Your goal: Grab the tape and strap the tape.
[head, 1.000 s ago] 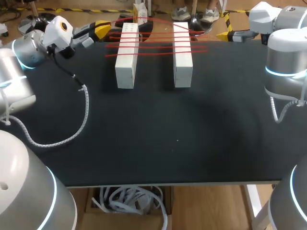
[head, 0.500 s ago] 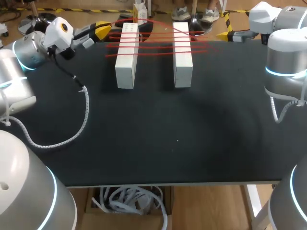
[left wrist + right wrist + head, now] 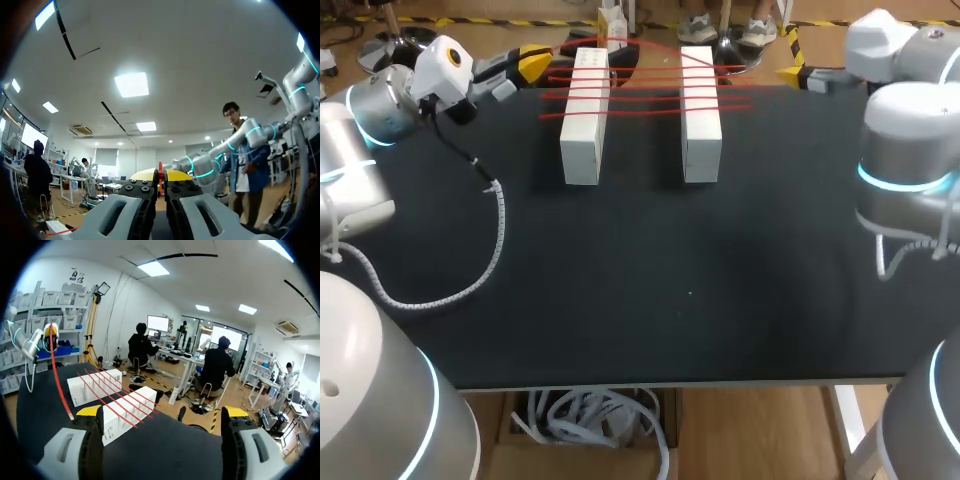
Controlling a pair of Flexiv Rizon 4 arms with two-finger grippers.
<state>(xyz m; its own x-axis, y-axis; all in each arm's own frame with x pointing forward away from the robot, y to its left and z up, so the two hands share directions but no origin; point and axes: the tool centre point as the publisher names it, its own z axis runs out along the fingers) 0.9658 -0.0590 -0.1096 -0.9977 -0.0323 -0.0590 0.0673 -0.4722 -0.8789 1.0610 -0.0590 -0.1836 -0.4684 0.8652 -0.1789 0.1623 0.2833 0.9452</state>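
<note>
Two white blocks (image 3: 582, 115) were set side by side at the far end of the black table (image 3: 650, 290), crossed by several strands of red tape (image 3: 645, 97). One strand was seen to run to the left gripper (image 3: 528, 63), held at the far left edge with its fingers clenched on the tape. The right gripper (image 3: 161, 412) was held at the far right edge, fingers spread wide, nothing grasped.

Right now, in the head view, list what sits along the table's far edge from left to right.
Left hand, holding the red tape → left white block → right white block → right hand.
</note>
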